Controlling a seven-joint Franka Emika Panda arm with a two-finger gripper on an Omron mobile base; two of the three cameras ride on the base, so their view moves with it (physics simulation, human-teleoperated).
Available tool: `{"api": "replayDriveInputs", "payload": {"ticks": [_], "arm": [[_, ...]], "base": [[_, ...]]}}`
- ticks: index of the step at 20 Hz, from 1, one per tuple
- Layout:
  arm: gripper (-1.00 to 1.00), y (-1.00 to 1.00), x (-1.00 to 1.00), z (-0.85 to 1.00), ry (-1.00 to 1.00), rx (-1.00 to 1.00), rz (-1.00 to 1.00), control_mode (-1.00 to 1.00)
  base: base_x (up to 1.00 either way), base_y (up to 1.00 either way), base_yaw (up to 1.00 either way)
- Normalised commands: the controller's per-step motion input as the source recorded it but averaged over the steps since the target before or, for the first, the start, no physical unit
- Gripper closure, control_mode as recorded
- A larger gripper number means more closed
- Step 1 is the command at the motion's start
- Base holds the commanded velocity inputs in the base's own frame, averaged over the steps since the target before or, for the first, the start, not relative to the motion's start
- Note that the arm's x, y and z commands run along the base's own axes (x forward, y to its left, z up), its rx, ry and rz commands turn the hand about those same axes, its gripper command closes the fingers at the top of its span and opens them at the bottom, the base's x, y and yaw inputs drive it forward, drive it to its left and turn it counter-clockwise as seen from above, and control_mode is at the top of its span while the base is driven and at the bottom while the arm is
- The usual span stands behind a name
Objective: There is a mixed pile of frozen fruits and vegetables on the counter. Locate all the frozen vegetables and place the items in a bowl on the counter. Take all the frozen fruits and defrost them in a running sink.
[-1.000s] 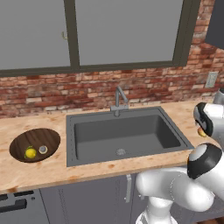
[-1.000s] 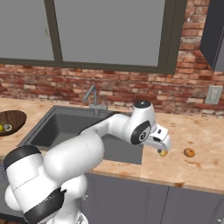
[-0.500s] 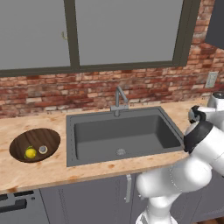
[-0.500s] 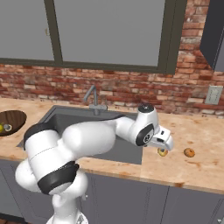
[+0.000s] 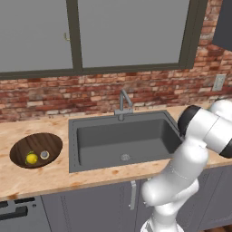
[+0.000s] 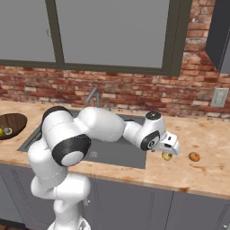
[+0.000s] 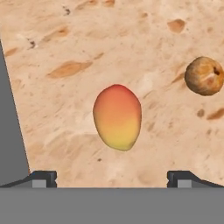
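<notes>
**Claw poised over the blushed fruit, right of the sink**

My claw (image 7: 111, 178) hangs spread wide above the tabletop (image 7: 131, 43), its two fingertips (image 7: 43, 178) standing far apart with nothing between them. I hold it this way because the yellow-orange fruit with the red blush (image 7: 117, 117) lies directly below and between the tips; the wide gap is what lets the fingers pass down either side of it. It lies on its side on the bare wood, just right of the sink (image 6: 117, 155), whose dark edge shows beside it in the hand view.

The orange-brown fruit (image 7: 204, 75) rests a little farther from the sink, apart from the blushed one, so I judge I can close on the near fruit without nudging the other. Seen from the right base view, my claw (image 6: 170, 146) sits just over the blushed fruit (image 6: 166, 156), with the brown one (image 6: 194, 156) beyond it.

Far on the other side of the sink, the wooden bowl (image 5: 22, 147) already holds the bright yellow vegetable (image 5: 31, 158) and the pale grey-white one (image 5: 44, 155), touching neither rim. So the vegetable half looks done, and both fruits are yet to go into the basin.
</notes>
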Motion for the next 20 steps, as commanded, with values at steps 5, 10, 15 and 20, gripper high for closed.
{"api": "replayDriveInputs", "payload": {"ticks": [5, 10, 15, 20], "arm": [[-1.0, -0.17, 0.31, -0.24, 0.02, 0.0, 0.01, -1.0], [-1.0, -0.25, 0.22, -0.17, 0.0, 0.0, 0.02, -1.0], [-1.0, -0.18, 0.16, -0.16, 0.0, 0.0, 0.01, -1.0], [1.0, 0.0, 0.07, -0.11, 0.01, 0.0, 0.0, -1.0]], "base": [[0.0, 0.0, 0.0], [0.0, 0.0, 0.0], [0.0, 0.0, 0.0], [0.0, 0.0, 0.0]]}}
